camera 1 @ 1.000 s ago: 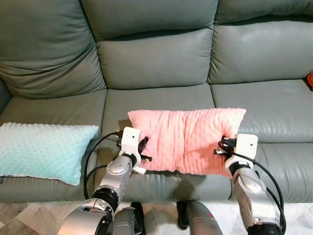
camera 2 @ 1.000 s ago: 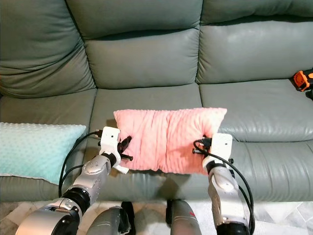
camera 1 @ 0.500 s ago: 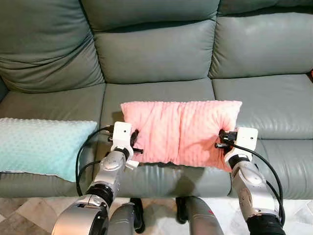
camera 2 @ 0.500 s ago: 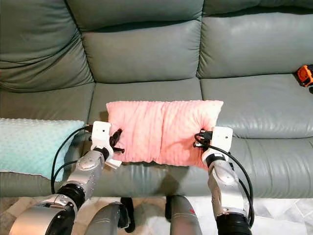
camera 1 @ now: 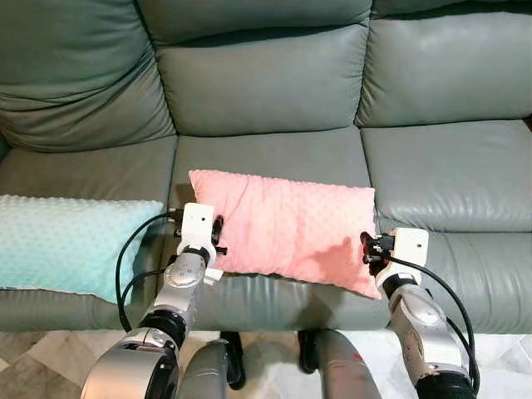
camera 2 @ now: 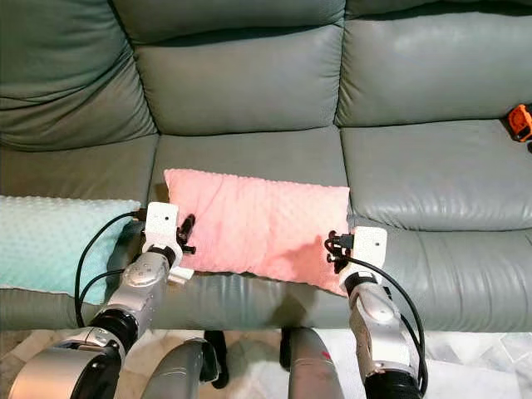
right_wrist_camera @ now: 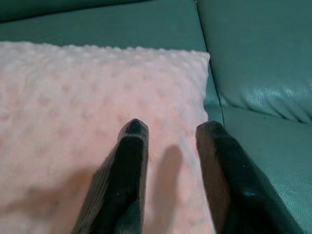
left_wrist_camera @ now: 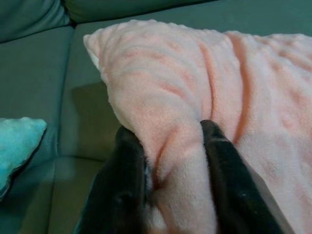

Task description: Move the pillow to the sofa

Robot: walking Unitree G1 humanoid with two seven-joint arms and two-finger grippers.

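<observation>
On the sofa (camera 1: 266, 158) the pillow (camera 1: 287, 229) lies flat; left gripper (left_wrist_camera: 168, 161) pinches its edge; right gripper (right_wrist_camera: 170, 146) seems spread, freed; next, release and withdraw.

Pillow (camera 1: 287, 235) flat on the sofa's (camera 1: 266, 100) middle seat, near the front edge. Left gripper (camera 1: 218, 237) at its left end, right gripper (camera 1: 366, 248) at its right. Second pillow (camera 1: 71, 245) on the left seat.
</observation>
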